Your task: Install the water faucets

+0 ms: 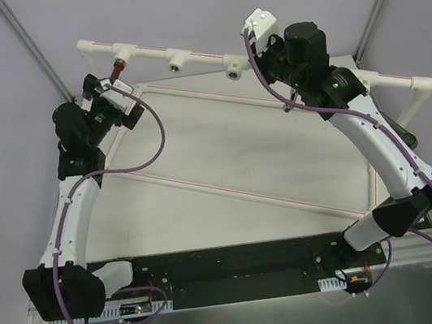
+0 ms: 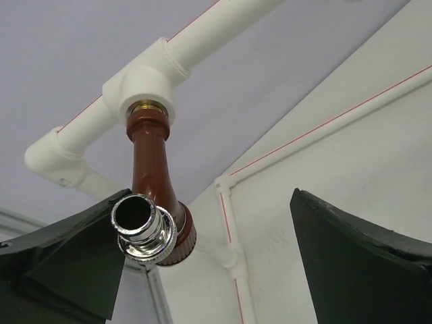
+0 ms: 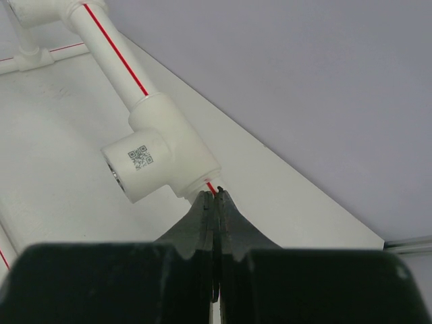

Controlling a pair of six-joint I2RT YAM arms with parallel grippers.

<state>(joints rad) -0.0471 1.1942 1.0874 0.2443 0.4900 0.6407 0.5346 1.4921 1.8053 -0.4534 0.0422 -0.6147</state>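
The reddish-brown faucet (image 2: 152,165) hangs with its brass threaded end in the socket of the left white tee fitting (image 2: 143,84), its chrome spout (image 2: 138,219) towards the camera. It also shows in the top view (image 1: 114,69). My left gripper (image 2: 209,270) is wide open just below it, the faucet close to the left finger (image 2: 67,263) and apart from the right one. My right gripper (image 3: 214,197) is shut and empty, its tips over the white pipe just beside the right tee fitting (image 3: 158,162). The silver-grey faucet is out of view.
The white pipe (image 1: 199,54) runs along the back with the left (image 1: 120,56), middle (image 1: 175,60) and right (image 1: 231,67) tees. Thinner red-lined pipes (image 1: 254,197) cross the white tabletop. An elbow pipe (image 1: 409,86) stands at the right edge.
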